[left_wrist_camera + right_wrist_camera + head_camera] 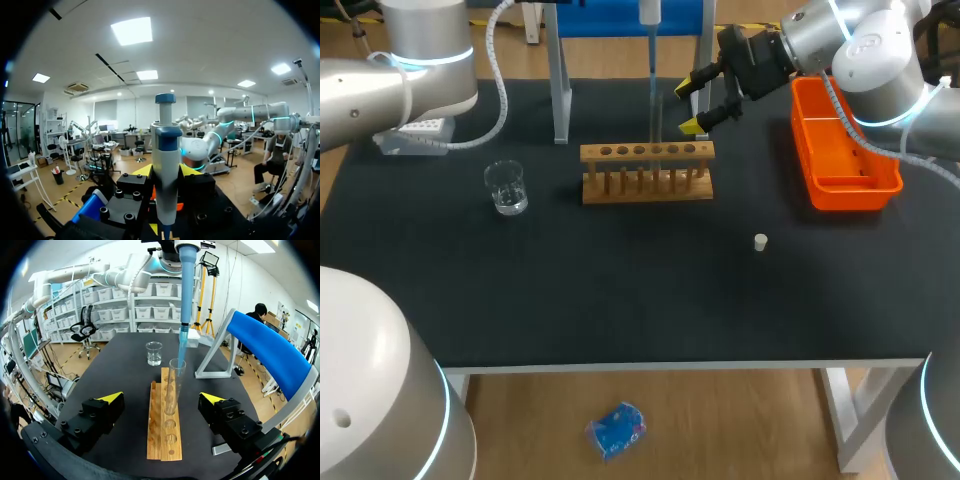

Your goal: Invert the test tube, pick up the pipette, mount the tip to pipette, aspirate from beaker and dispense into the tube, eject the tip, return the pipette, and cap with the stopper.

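A wooden rack [647,172] stands mid-table with a clear test tube [656,130] upright in it, and a pipette [650,45] hangs in line above the tube. The right gripper [689,107] hovers near the rack's right end, fingers apart. A beaker [506,187] sits to the left, an orange bin [810,150] to the right, and a white stopper [760,241] in front.

The head camera sits high behind the robot and looks steeply down on the whole counter [620,300], from near edge to far edge, at some remove. The left wrist camera sits close behind the pipette [165,175], which fills the middle of its view between the left fingers [141,171]. It faces roughly level toward the counter's right edge, taking in much ceiling and little counter. The right wrist camera hangs low near the far edge, facing left along the length of the rack [161,425], past the right fingers [111,398] to the beaker [154,353]. Head and right wrist views share rack and beaker, and the pipette shows in all three.
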You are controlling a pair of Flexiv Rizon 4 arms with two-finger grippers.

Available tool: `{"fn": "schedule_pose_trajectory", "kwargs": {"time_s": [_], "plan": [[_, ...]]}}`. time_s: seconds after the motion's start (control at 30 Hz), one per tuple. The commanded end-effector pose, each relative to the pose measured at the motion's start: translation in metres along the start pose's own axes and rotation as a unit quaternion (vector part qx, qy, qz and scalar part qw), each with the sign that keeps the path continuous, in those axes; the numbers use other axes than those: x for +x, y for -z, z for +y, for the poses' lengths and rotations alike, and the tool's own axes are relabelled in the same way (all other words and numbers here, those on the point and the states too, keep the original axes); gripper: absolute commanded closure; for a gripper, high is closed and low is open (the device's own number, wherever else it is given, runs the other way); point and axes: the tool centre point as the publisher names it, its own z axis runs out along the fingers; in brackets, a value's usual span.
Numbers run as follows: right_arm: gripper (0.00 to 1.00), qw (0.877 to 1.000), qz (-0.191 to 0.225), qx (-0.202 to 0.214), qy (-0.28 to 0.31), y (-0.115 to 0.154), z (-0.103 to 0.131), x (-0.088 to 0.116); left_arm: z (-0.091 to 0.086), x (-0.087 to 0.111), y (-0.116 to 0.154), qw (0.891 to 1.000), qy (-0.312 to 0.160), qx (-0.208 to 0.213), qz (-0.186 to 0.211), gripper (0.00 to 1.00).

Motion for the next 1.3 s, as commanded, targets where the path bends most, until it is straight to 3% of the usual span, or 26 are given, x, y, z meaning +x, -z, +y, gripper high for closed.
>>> {"fn": "schedule_pose_trajectory", "kwargs": {"time_s": [0.03, 0.63, 1.3], "plan": [[0.00, 1.000, 0.000, 0.001, 0.000, 0.001, 0.000, 0.000, -0.001, 0.001, -0.002, 1.000, -0.006, -0.003, 0.004, 1.00], [0.00, 1.000, 0.000, 0.001, 0.000, 0.001, 0.000, 0.000, 0.004, 0.011, -0.012, 0.999, -0.036, -0.036, 0.018, 1.00], [0.00, 1.000, 0.000, 0.001, 0.000, 0.001, 0.000, 0.000, 0.016, 0.012, -0.017, 0.999, -0.018, -0.022, 0.020, 1.00]]}}
